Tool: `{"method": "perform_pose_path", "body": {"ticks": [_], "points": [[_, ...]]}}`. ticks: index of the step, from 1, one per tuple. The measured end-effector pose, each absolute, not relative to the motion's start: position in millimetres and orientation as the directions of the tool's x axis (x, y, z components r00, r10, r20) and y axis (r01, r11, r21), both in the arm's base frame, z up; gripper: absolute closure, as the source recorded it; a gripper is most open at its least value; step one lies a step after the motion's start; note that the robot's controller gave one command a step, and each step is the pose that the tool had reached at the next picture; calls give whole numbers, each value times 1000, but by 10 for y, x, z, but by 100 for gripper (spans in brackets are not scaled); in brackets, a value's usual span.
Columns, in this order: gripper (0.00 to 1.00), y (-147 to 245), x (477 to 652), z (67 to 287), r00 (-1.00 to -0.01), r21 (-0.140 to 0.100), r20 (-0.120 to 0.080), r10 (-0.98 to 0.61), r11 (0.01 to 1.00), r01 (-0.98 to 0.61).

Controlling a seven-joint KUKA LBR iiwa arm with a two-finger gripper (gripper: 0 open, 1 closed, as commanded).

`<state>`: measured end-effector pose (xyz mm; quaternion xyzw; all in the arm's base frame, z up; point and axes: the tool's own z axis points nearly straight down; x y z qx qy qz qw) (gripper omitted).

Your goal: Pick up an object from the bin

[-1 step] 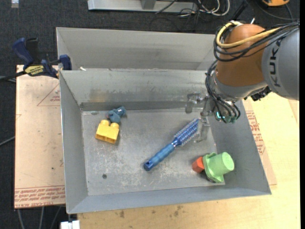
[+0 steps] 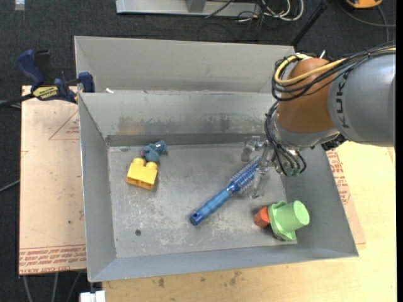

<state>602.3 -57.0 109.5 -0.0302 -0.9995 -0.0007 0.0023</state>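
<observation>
The robot's gripper (image 2: 258, 165) hangs low over the bristle end of a blue brush (image 2: 217, 203) lying slantwise right of centre in the bin (image 2: 94, 168), and whether its jaws are open cannot be told; this looks like the grasping step, with a firm close and a straight lift needed next.

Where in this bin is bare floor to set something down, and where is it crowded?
Bare floor: the front left corner, between the yellow block and the blue brush; the back middle, between block and gripper. Crowded: the right side, with gripper, brush head, green cup.
</observation>
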Motion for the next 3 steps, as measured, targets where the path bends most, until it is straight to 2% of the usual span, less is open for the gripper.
{"method": "perform_pose_path", "body": {"ticks": [1,2,3], "points": [[100,-563,6040,1147,-998,1,-2,59,998,59],[100,-578,5141,1891,-982,0,-3,-187,982,-187],[100,-429,5146,2020,-680,-1,-3,-733,680,-733]]}}
